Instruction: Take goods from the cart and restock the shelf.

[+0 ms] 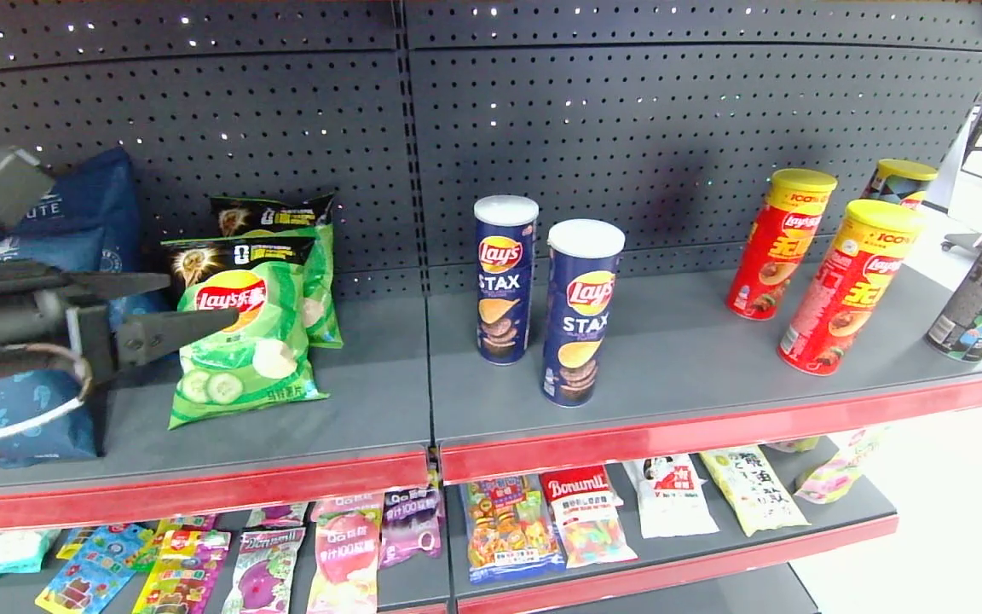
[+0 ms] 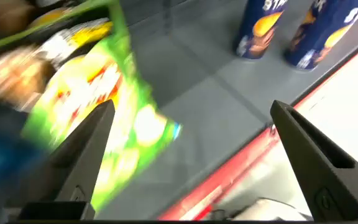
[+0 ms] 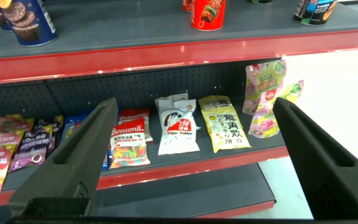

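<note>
Shelving of grey metal with a red front edge (image 1: 372, 409) carried the stock. The left end effector (image 1: 201, 298) was level with this upper shelf, its two dark fingers spread wide with nothing between them. A green plastic crisp bag (image 1: 239, 350) lay on the shelf directly at the fingertips. In the head view the lower fingertip overlapped the bag's upper part; contact could not be confirmed. In the left wrist view the same end effector (image 2: 192, 106) had one finger (image 2: 89, 155) in front of that bag (image 2: 123, 112) and the other over the shelf's red edge. A second green plastic crisp bag (image 1: 291, 247) leaned on the black pegboard back panel (image 1: 627, 128), just beyond the first. Soft blue bags (image 1: 86, 213) sat behind the end effector, on the side away from its fingertips. Farther out past the fingertips, one tall blue cylindrical can with a white lid (image 1: 504, 281) and a second blue can of the same kind (image 1: 580, 315) stood upright, near each other but apart. Two red cans with yellow lids (image 1: 849, 290) stood well beyond those.

The right end effector (image 3: 196, 102) was likewise spread wide and empty, facing the lower shelf (image 3: 197, 163). Ahead of it, a flat white packet (image 3: 178, 124) and a flat yellow packet (image 3: 225, 122) lay side by side. A red-and-white sweets packet (image 3: 129, 140) lay just beside the white one.
</note>
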Robot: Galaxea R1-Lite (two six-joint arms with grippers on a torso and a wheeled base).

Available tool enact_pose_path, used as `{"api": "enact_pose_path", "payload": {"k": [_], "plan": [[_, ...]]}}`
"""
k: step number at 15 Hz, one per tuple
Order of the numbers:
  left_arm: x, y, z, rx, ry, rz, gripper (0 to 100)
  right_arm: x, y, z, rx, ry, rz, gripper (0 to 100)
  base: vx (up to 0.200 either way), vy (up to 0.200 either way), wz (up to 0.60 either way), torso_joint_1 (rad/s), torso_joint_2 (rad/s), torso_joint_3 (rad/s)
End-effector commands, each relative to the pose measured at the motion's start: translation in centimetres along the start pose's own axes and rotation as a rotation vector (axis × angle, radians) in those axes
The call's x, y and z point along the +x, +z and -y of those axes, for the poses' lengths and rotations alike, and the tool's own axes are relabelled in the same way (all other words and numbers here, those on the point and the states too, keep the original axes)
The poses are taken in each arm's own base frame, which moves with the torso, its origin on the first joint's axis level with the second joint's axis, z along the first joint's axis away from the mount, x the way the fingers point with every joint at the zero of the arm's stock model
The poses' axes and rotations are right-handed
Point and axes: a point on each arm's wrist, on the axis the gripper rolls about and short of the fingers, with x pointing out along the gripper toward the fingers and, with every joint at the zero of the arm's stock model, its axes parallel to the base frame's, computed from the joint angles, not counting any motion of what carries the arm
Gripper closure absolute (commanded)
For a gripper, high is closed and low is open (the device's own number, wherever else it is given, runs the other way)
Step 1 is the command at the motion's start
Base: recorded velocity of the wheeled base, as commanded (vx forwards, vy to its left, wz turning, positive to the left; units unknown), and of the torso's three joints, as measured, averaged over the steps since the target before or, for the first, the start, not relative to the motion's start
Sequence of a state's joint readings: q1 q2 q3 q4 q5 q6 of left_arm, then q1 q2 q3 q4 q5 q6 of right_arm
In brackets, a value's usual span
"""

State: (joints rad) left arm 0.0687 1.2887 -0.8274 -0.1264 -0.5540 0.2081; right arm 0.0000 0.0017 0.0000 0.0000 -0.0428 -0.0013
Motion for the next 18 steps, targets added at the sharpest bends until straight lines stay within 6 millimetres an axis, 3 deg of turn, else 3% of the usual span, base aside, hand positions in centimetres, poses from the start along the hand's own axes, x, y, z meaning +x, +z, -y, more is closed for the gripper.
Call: {"api": "enact_pose_path", "payload": {"k": [1,3,5,7,14,18], "plan": [[-7.3,-2.9,4.2,0.091,0.170,0.149,0,0.0,0.0,0.0,0.000,0.000,0.000,0,0.000,0.000,0.00,0.000,0.00,0.000],[-9.8,-3.6,5.9,0.101,0.286,0.219,0,0.0,0.0,0.0,0.000,0.000,0.000,0,0.000,0.000,0.00,0.000,0.00,0.000],[-11.1,-4.8,7.1,0.109,0.312,0.246,0,0.0,0.0,0.0,0.000,0.000,0.000,0,0.000,0.000,0.00,0.000,0.00,0.000],[-12.4,-7.4,8.7,0.127,0.317,0.279,0,0.0,0.0,0.0,0.000,0.000,0.000,0,0.000,0.000,0.00,0.000,0.00,0.000],[-15.0,-11.4,11.5,0.105,0.322,0.241,0,0.0,0.0,0.0,-0.008,0.004,-0.003,0,0.000,0.000,0.00,0.000,0.00,0.000],[-15.2,-11.7,11.6,0.103,0.321,0.236,0,0.0,0.0,0.0,-0.008,0.001,-0.001,0,0.000,0.000,0.00,0.000,0.00,0.000]]}}
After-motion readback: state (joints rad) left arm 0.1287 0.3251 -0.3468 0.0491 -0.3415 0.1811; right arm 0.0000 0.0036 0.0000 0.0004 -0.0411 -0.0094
